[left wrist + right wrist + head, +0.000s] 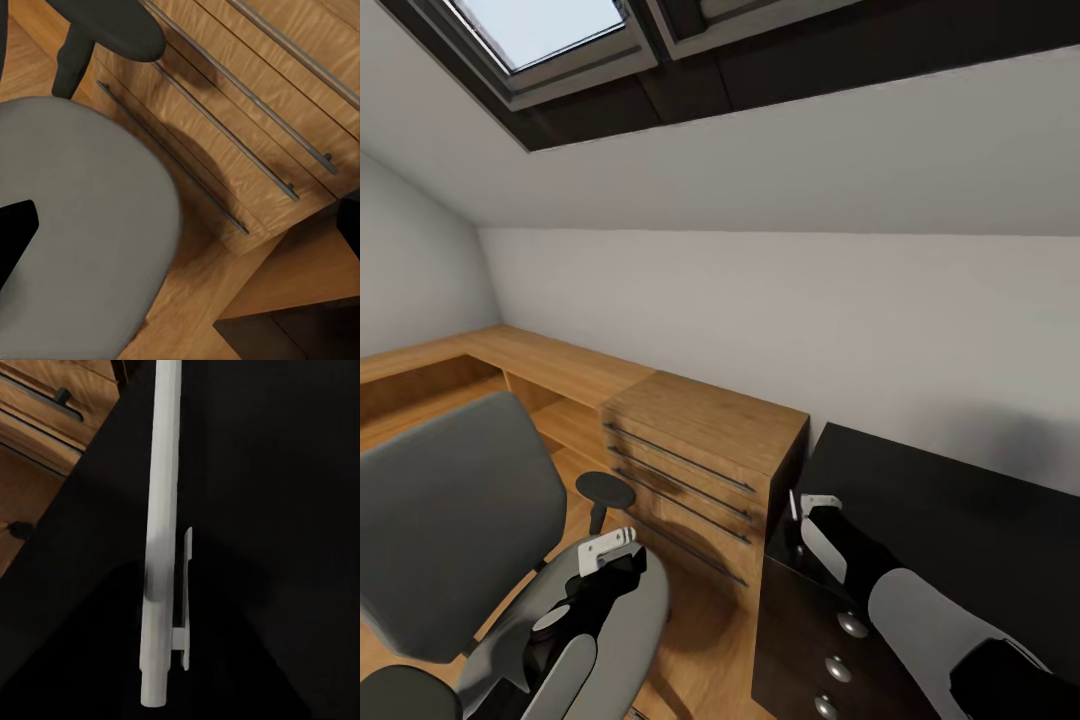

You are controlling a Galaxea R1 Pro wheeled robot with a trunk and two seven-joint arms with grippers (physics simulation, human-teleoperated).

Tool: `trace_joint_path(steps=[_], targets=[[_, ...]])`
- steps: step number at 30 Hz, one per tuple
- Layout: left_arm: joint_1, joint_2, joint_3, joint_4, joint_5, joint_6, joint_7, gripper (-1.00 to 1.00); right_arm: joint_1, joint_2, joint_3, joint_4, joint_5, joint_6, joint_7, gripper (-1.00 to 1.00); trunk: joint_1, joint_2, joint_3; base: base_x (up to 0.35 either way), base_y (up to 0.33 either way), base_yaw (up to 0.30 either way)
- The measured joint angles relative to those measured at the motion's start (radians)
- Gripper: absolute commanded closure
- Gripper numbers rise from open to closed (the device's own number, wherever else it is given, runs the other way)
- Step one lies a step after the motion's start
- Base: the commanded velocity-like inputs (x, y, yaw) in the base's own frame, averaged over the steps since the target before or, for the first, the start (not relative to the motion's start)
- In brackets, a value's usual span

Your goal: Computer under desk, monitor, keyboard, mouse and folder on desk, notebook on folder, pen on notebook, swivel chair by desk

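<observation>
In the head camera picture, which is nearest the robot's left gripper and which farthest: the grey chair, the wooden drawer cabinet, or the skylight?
From the left gripper:
1. The swivel chair, directly under and beside it, at the view's left.
2. The low wooden cabinet, just beyond, toward the middle.
3. The skylight, far up in the sloped ceiling.

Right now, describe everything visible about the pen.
The pen is a thin, pale whitish stick with a smooth, plastic-looking barrel and a slim clip along one side near one end. In the right wrist view it runs lengthwise over the desk's glossy black top; whether it rests there or is held cannot be told.
</observation>
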Motion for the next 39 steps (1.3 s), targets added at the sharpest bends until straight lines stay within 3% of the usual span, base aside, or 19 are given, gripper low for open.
trace_joint_path(steps=[4, 14, 19, 20, 23, 24, 27, 34, 36, 37, 39], targets=[[0.0, 0.0, -0.001, 0.0, 0.0, 0.0, 0.0, -1.0, 0.0, -0.002, 0.002, -0.031, -0.002, 0.002, -0.002, 1.0, 0.0, 0.0, 0.0, 0.0, 0.0, 0.0], [0.001, 0.001, -0.021, 0.0, -0.001, 0.0, 0.0, -1.0, 0.0, -0.005, 0.002, -0.054, -0.004, 0.004, -0.004, 1.0, -0.038, 0.07, 0.031, 0.0, 0.0, 0.0], [0.001, 0.002, -0.035, 0.0, -0.001, 0.0, 0.0, -1.0, 0.002, -0.027, 0.0, -0.117, -0.006, 0.006, -0.004, 1.0, -0.057, 0.105, 0.047, -0.042, 0.0, 0.0], [0.0, 0.003, -0.037, 0.0, -0.002, 0.0, 0.0, -1.0, 0.004, -0.046, 0.001, -0.166, -0.019, 0.008, -0.005, 1.0, -0.061, 0.112, 0.05, -0.221, 0.0, 0.0], [0.001, 0.003, -0.038, 0.001, -0.002, 0.0, 0.0, -1.0, 0.007, -0.069, 0.001, -0.212, -0.059, 0.009, -0.006, 1.0, -0.072, 0.133, 0.06, -0.286, 0.0, 0.0], [0.001, 0.003, -0.038, 0.001, -0.002, 0.0, 0.0, -1.0, 0.014, -0.09, 0.002, -0.249, -0.097, 0.016, -0.006, 1.0, -0.076, 0.14, 0.063, -0.324, 0.0, 0.0], [0.001, 0.003, -0.039, 0.003, -0.002, 0.0, 0.0, -1.0, 0.036, -0.123, 0.003, -0.321, -0.128, 0.025, -0.006, 1.0, -0.087, 0.161, 0.072, -0.334, 0.0, 0.0], [0.0, 0.002, -0.04, 0.004, -0.002, 0.001, 0.0, -1.0, 0.055, -0.152, -0.001, -0.388, -0.165, 0.029, -0.033, 1.0, -0.114, 0.21, 0.094, -0.34, 0.0, 0.0], [0.001, 0.002, -0.04, 0.005, -0.002, 0.001, 0.0, -1.0, 0.057, -0.158, -0.012, -0.403, -0.215, 0.03, -0.051, 1.0, -0.122, 0.224, 0.1, -0.326, 0.0, -0.006], [0.001, 0.002, -0.04, 0.006, -0.002, 0.001, 0.0, -1.0, 0.058, -0.172, -0.027, -0.421, -0.292, 0.031, -0.087, 1.0, -0.126, 0.231, 0.103, -0.274, 0.0, -0.022], [0.001, 0.002, -0.04, 0.006, -0.002, 0.001, 0.0, -1.0, 0.058, -0.182, -0.031, -0.433, -0.331, 0.031, -0.11, 1.0, -0.134, 0.245, 0.11, -0.205, 0.0, -0.026]])
